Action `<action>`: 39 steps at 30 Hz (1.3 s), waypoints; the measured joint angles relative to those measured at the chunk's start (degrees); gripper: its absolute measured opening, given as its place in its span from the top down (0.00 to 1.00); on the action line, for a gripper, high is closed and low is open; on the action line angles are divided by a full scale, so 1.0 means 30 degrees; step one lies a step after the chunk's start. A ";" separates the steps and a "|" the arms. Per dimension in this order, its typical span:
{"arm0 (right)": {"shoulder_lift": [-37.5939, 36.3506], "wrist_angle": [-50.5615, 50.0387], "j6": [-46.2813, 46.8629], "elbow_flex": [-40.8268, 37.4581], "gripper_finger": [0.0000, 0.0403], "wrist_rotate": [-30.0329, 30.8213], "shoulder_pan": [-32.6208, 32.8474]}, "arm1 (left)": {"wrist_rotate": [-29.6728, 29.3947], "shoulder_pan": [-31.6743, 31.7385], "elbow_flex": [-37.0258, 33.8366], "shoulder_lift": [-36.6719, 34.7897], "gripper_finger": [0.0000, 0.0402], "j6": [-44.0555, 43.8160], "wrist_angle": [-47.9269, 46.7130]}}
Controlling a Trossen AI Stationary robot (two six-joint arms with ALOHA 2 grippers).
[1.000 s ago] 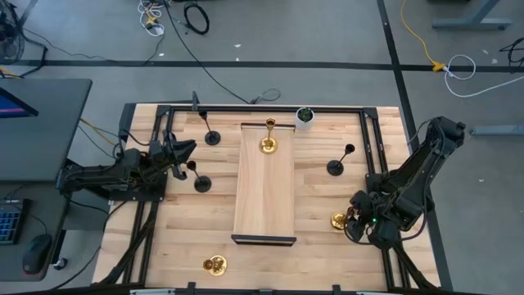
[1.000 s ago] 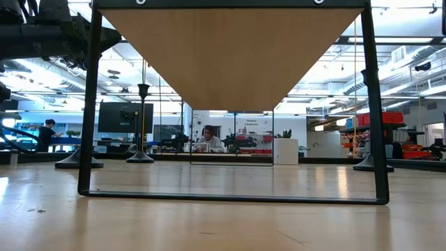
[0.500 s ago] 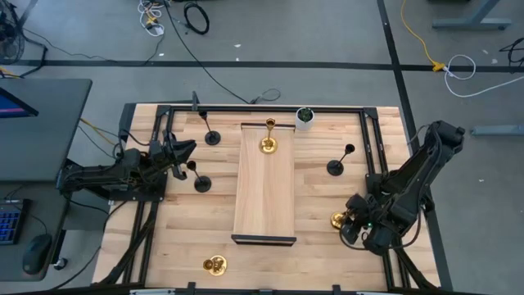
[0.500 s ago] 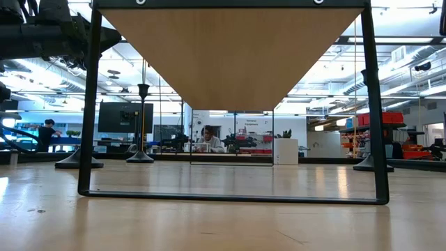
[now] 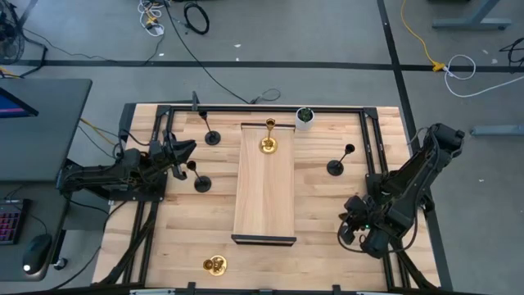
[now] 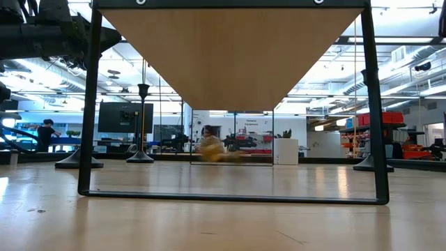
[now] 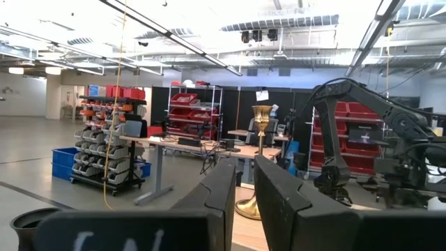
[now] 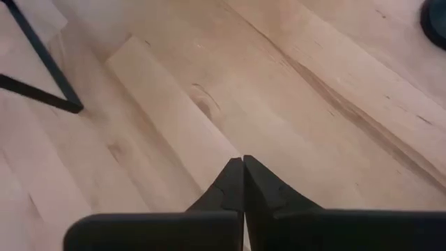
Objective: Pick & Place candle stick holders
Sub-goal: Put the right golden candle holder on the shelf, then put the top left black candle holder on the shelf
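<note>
Right tool closed, low; left tool apparently slightly parted, level.

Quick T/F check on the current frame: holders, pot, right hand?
1. A gold holder stands on the raised wooden board. True.
2. The right hand grips a gold holder. False: its fingers are shut together over bare table, nothing between them.
3. Three black holders stand on the table. True.
4. The white plant pot sits on the board. False: it stands on the table beside the board's end.
</note>
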 joint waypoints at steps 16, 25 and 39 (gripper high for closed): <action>0.0000 -0.0017 -0.0278 0.0000 1.00 0.0186 -0.0003 | 0.0000 0.0000 -0.0003 0.0000 0.86 -0.0003 -0.0003; -0.0007 -0.0029 -0.0892 0.0000 1.00 0.0526 -0.0197 | 0.0000 0.0007 0.0005 0.0000 0.86 0.0005 -0.0010; -0.0007 -0.0023 -0.3380 0.0007 1.00 0.2794 -0.1224 | -0.4119 0.0007 0.0052 0.0000 0.86 0.0576 -0.0300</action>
